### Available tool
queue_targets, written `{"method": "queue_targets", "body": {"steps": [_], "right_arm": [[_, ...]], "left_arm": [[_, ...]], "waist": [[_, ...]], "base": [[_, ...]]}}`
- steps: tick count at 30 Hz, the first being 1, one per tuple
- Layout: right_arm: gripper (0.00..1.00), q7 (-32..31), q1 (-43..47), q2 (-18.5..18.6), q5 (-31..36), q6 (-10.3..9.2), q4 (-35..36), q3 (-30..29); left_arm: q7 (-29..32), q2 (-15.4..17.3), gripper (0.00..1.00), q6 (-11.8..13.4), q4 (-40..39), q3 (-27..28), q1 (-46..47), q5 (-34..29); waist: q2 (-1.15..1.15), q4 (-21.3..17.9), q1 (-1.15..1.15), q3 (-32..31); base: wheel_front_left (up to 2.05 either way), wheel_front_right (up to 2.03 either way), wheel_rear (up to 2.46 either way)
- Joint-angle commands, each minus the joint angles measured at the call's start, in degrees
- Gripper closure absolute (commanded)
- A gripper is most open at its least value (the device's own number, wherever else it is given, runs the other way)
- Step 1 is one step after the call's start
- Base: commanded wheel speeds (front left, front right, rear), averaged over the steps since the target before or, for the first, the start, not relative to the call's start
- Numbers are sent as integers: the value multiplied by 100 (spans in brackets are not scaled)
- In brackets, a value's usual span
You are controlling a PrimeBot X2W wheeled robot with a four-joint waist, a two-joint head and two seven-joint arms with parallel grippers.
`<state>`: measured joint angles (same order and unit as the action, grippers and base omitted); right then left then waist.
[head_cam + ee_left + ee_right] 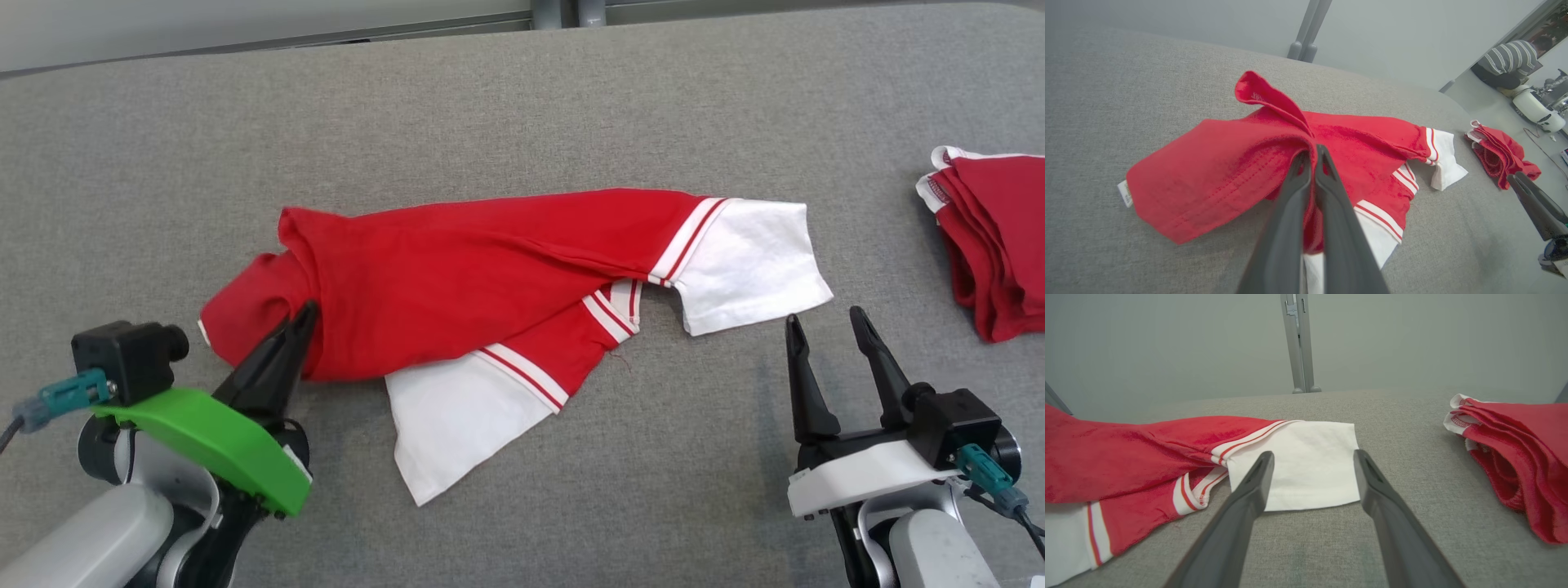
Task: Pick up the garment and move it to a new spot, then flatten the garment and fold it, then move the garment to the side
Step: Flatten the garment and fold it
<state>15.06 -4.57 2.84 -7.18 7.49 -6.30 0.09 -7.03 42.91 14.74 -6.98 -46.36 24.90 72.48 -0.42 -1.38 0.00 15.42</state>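
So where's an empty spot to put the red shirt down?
Bare grey table lies along the far side behind the red shirt, and at the far left. The right edge is crowded: a folded red pile sits there.

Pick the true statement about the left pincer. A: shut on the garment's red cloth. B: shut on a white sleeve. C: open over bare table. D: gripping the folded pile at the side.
A: the left pincer is closed, with red cloth of the garment bunched at its tips.
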Motion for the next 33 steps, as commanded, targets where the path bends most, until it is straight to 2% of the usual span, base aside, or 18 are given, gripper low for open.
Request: {"method": "queue_targets", "body": {"steps": [1, 4, 5, 10, 12, 15, 18, 20, 22, 26, 27, 30, 32, 33], "right_arm": [[0, 15, 93, 14, -79, 0, -12, 22], [0, 15, 71, 16, -128, 0, -17, 27], [0, 15, 71, 16, -128, 0, -17, 27], [0, 15, -69, 15, -172, -1, -35, 78], [0, 15, -106, 15, -159, 0, -43, 121], [0, 15, -208, 16, -125, -1, -40, 175], [0, 15, -284, 17, -105, 0, -51, 194], [0, 15, -304, 16, -84, -1, -57, 189], [0, 15, -306, 18, -58, -1, -73, 164], [0, 15, -231, 15, 8, 0, -93, 93], [0, 15, -212, 15, 37, 0, -92, 76], [0, 15, -168, 15, 127, 0, -82, 25], [0, 15, -158, 15, 201, -1, -73, -8], [0, 15, -154, 15, 265, -1, -51, -49]], "left_arm": [[67, 284, 100, 249, -653, -14, -159, -127], [250, 702, 100, 653, -1874, -61, -293, -325], [250, 702, 100, 653, -1874, -61, -293, -325], [493, 1111, 100, 1240, -3440, 23, -259, -448], [573, 1141, 100, 1368, -3753, 77, -217, -379], [597, 1242, 100, 1486, -3625, 176, -219, -334], [451, 1358, 100, 1381, -2985, 234, -311, -396], [320, 1279, 100, 1230, -2429, 197, -491, -318], [215, 1354, 100, 1105, -1837, 114, -617, -411], [-12, 1125, 100, 747, -900, -92, -889, -389], [-61, 1039, 97, 664, -725, -121, -941, -359], [-173, 817, 0, 523, -243, -206, -1067, -272], [-165, 697, 0, 498, -19, -270, -1144, -228], [-281, 564, 0, 576, 140, -164, -1151, -138]], "waist": [[42, 96, 0, -59], [42, 199, 0, -56], [42, 199, 0, -56], [42, 348, 0, 29], [42, 378, 0, 90], [42, 375, 0, 208], [42, 320, 0, 339], [42, 256, 0, 403], [42, 185, 0, 466], [42, 118, 0, 524], [42, 112, 0, 525], [42, 112, 0, 504], [42, 117, 0, 471], [42, 134, 0, 441]], "base": [[0, 0, 0], [0, 0, 0], [0, 0, 0], [0, 0, 0], [0, 0, 0], [0, 0, 0], [0, 0, 0], [0, 0, 0], [0, 0, 0], [0, 0, 0], [0, 0, 0], [0, 0, 0], [0, 0, 0], [0, 0, 0]]}}
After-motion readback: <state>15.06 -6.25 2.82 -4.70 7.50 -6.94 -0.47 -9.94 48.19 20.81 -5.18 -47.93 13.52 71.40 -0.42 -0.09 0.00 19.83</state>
